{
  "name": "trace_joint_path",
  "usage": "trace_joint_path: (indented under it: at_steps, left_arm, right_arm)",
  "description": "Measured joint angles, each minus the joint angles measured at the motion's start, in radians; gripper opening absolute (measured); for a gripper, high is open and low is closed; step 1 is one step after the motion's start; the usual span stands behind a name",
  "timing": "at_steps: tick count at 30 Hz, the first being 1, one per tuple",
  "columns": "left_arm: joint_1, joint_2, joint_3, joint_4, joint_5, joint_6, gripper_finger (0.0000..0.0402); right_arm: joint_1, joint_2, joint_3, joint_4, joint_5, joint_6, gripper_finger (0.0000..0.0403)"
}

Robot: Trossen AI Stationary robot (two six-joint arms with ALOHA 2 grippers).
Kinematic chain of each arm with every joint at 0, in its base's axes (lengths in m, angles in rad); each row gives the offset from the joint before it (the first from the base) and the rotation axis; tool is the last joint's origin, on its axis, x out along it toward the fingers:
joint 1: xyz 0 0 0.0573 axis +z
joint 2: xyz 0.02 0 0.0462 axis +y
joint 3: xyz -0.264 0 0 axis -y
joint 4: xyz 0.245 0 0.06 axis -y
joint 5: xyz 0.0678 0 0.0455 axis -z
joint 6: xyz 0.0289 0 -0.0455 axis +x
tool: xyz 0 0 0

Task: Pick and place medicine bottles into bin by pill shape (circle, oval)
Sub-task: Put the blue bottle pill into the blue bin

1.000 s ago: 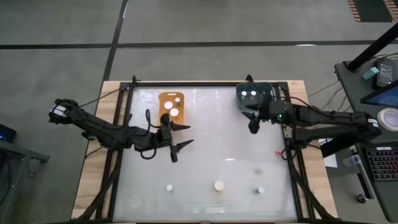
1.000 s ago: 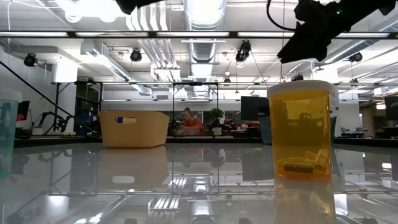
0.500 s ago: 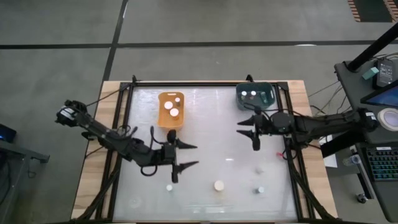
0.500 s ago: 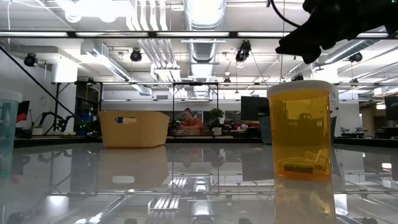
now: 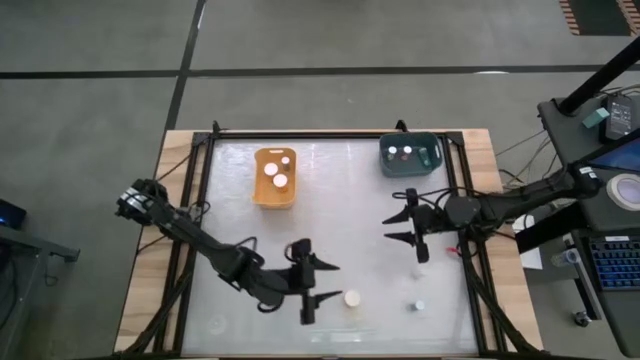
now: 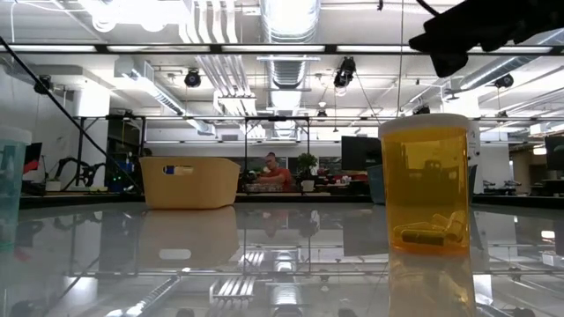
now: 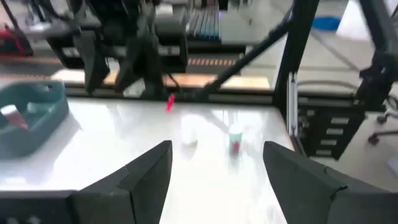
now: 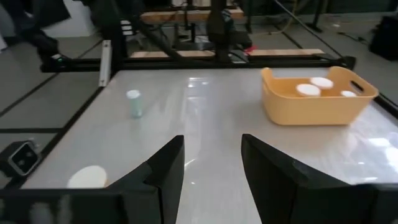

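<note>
I take the yellow bin (image 5: pixel 276 178) as my landmark; it holds three white-capped bottles (image 5: pixel 270 169). My left gripper (image 5: pixel 318 281) hangs well toward the near edge from it, fingers spread and empty, just beside a loose white-capped bottle (image 5: pixel 352 298). My right gripper (image 5: pixel 402 226) sits far to the bin's right, likewise spread with nothing held. Closer to the near edge than it, two small bottles (image 5: pixel 418 271) stand near the right rail. The teal bin (image 5: pixel 410 153), level with the yellow one, holds three bottles.
</note>
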Motion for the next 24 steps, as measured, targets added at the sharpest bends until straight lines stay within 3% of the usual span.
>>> trace_joint_path:
  at_steps: [6,17,24]
  left_arm:
    - [-0.018,0.112,0.116,-0.107,0.000,-0.025,0.0237]
    - [-0.020,0.273,0.142,-0.107,0.021,-0.155,0.0239]
    - [-0.003,0.364,0.142,-0.086,0.037,-0.206,0.0291]
  right_arm:
    - [0.066,0.000,-0.003,0.022,0.003,-0.033,0.0150]
    - [0.118,0.000,-0.100,0.254,0.003,-0.104,0.0150]
    - [0.118,0.000,-0.121,0.255,0.003,-0.070,0.0150]
